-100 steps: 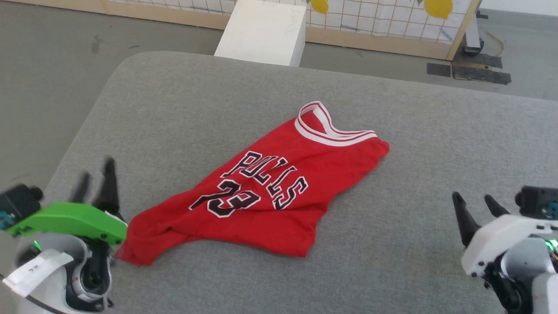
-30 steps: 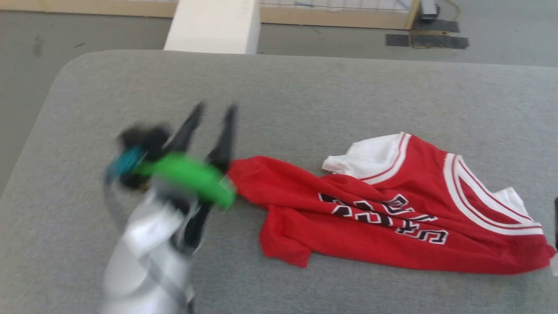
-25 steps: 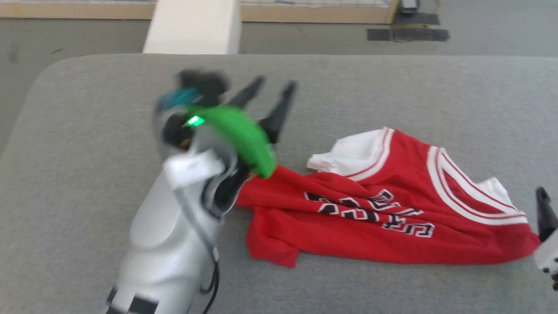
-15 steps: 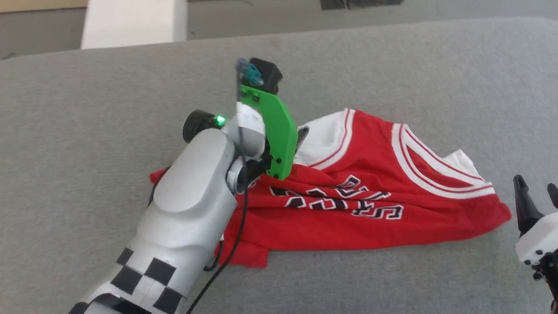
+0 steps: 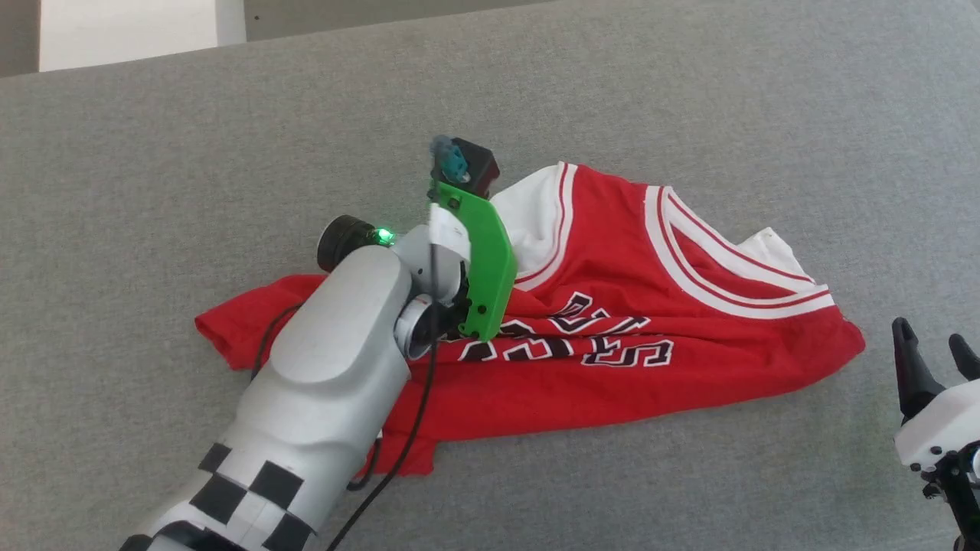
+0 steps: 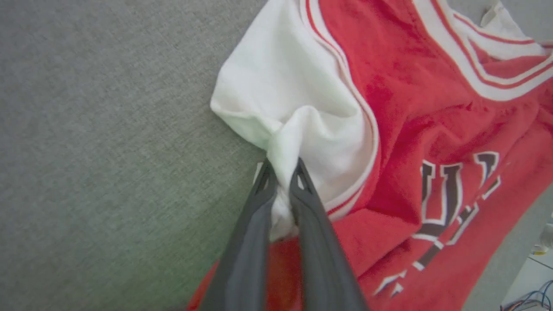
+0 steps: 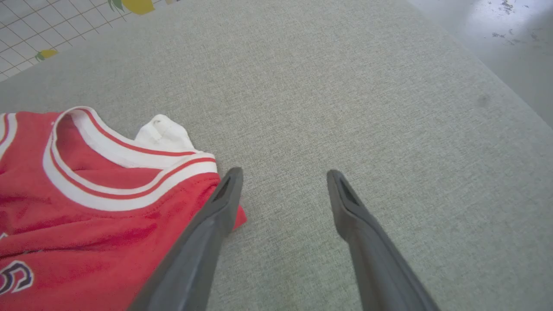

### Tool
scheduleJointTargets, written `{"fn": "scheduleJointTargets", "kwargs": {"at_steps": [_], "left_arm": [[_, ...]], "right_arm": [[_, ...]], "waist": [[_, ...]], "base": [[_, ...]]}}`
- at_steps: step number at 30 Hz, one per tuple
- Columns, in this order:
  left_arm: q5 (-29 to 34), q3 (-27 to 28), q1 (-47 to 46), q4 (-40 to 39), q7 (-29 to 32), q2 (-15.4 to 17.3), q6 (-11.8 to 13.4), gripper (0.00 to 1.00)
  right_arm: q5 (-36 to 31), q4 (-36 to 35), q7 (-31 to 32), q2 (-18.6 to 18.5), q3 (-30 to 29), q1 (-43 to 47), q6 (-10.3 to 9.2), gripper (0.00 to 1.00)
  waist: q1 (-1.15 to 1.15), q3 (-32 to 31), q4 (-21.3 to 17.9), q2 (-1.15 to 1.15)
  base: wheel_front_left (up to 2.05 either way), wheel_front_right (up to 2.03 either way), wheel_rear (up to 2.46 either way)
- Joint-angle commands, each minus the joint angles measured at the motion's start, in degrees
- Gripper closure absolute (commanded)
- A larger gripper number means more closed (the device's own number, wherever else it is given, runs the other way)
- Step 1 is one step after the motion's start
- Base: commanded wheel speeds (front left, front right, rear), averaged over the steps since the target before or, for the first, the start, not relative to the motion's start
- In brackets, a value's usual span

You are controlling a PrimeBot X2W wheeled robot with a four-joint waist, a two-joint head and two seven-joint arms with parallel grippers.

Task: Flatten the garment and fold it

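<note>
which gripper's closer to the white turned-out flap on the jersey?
Left. The left gripper is shut on the white flap of the jersey, pinching a bunch of it. The right gripper is open, off by the opposite, neck-side corner.

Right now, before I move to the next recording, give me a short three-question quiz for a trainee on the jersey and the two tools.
1. True or false: the left tool is shut on a white part of the jersey.
2. Pick one: the right tool is A) open, holding nothing; B) shut on the neckline; C) shut on the hem.
3. Fill in: the jersey lies crumpled on a ___ padded surface.
Key: 1 true; 2 A; 3 grey.
</note>
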Motion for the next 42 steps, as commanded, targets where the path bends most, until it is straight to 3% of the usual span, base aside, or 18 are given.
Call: {"fn": "scheduleJointTargets", "kwargs": {"at_steps": [1, 5, 8, 13, 18, 23, 24, 25, 28, 31, 38, 42], "left_arm": [[-1.7, 1.4, 0.8, -0.7, -2.0, -0.1, -0.2, 1.0], [-5.8, 8.8, -0.3, -4.4, -10.3, 0.3, 1.3, 1.0], [-8.1, 14.0, 1.2, -7.7, -15.2, 2.3, 2.7, 1.0], [-10.5, 22.7, 9.6, -13.6, -20.8, 7.6, 8.0, 1.0], [-12.4, 28.4, 23.3, -17.4, -20.7, 11.2, 14.4, 1.0], [-15.2, 28.1, 31.9, -18.5, -17.9, 9.5, 15.5, 1.0], [-15.7, 28.1, 32.5, -18.6, -17.7, 9.1, 15.4, 0.75], [-16.3, 28.4, 32.9, -18.7, -18.0, 8.7, 15.3, 0.0], [-16.1, 29.5, 33.4, -19.6, -20.3, 8.6, 15.4, 0.0], [-14.6, 31.5, 34.5, -22.4, -26.8, 9.7, 14.0, 0.0], [-3.4, 31.4, 36.7, -27.1, -46.4, 13.4, 10.4, 0.0], [0.7, 30.5, 35.6, -27.7, -51.1, 13.2, 9.1, 0.0]], "right_arm": [[-0.3, 0.0, -0.4, 0.0, 0.1, -0.5, -0.08, 0.0], [-1.7, -0.1, 0.5, 0.0, -0.2, 0.0, -0.08, 0.0], [-2.3, -0.4, 1.4, 0.0, 0.0, 0.3, -0.08, 0.0], [-2.7, -0.6, 2.4, 0.0, 0.2, 0.8, -0.08, 0.0], [-2.9, -1.0, 3.3, 0.0, 0.7, 1.1, -0.08, 0.0], [-3.1, -1.2, 3.9, 0.0, 1.4, 0.9, -0.08, 0.0], [-3.0, -1.2, 4.0, 0.0, 1.7, 0.8, -0.08, 0.0], [-3.1, -1.2, 4.2, 0.0, 2.0, 0.7, -0.08, 0.0], [-3.3, -1.0, 4.6, 0.0, 2.8, 0.2, -0.08, 0.0], [-2.9, -0.6, 5.3, 0.0, 4.2, -1.3, -0.08, 0.0], [-4.4, 1.3, 8.8, 0.0, 6.7, -10.0, -0.08, 0.0], [-9.3, 4.3, 13.7, 0.0, 8.5, -18.2, -0.08, 0.0]], "waist": [[0.0, -1.1, 1.4, 0.0], [0.0, -3.8, 4.9, 0.0], [0.0, -6.0, 7.3, 0.0], [0.0, -8.7, 11.3, 0.0], [0.0, -10.2, 14.3, 0.0], [0.0, -10.5, 16.1, 0.0], [0.0, -10.6, 16.2, 0.0], [0.0, -10.6, 16.4, 0.0], [0.0, -10.7, 16.5, 0.0], [0.0, -10.6, 16.5, 0.0], [0.0, -7.2, 17.2, 0.0], [0.0, -3.9, 18.0, 0.0]], "base": [[0.0, 0.0, 0.0], [0.0, 0.0, 0.0], [0.0, 0.0, 0.0], [0.0, 0.0, 0.0], [0.0, 0.0, 0.0], [0.0, 0.0, 0.0], [0.0, 0.0, 0.0], [0.0, 0.0, 0.0], [0.0, 0.0, 0.0], [0.0, 0.0, 0.0], [0.0, 0.0, 0.0], [0.0, 0.0, 0.0]]}}
